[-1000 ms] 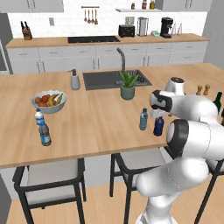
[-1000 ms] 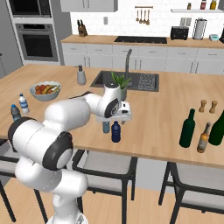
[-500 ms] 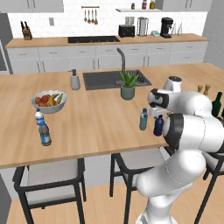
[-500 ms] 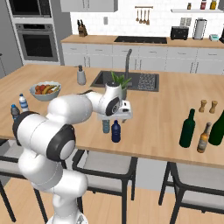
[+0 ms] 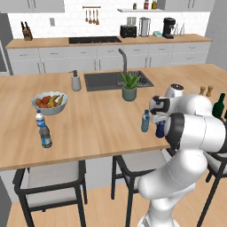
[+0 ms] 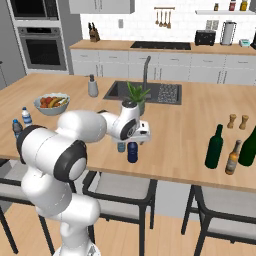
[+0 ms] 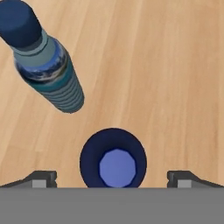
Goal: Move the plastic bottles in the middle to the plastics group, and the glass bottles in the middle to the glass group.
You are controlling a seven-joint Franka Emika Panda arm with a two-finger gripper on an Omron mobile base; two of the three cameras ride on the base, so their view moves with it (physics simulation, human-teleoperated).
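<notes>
The squat dark navy bottle (image 7: 113,162) stands right below my gripper (image 7: 113,178), which is open, one fingertip (image 7: 41,178) far out on each side of it and not touching. In the base views the hand hovers just over this navy bottle (image 6: 132,152), partly covering it (image 5: 159,129). The slim pale-blue bottle (image 7: 48,74) with a blue cap stands close beside it (image 5: 145,121). A tall dark green wine bottle (image 6: 215,147) stands at the counter's right. The plastics group (image 5: 43,129) is at the left, the dark glass bottle (image 6: 248,147) at the far right.
An amber bottle (image 6: 232,157) stands between the green and dark bottles, wooden shakers (image 6: 237,121) behind them. A fruit bowl (image 5: 49,103), soap dispenser (image 5: 76,81), sink (image 5: 106,80) and potted plant (image 5: 130,86) lie further back. Stools (image 6: 117,189) stand under the counter's near edge.
My elbow has swung a little while the hand stays over the navy bottle. Neither bottle has moved.
</notes>
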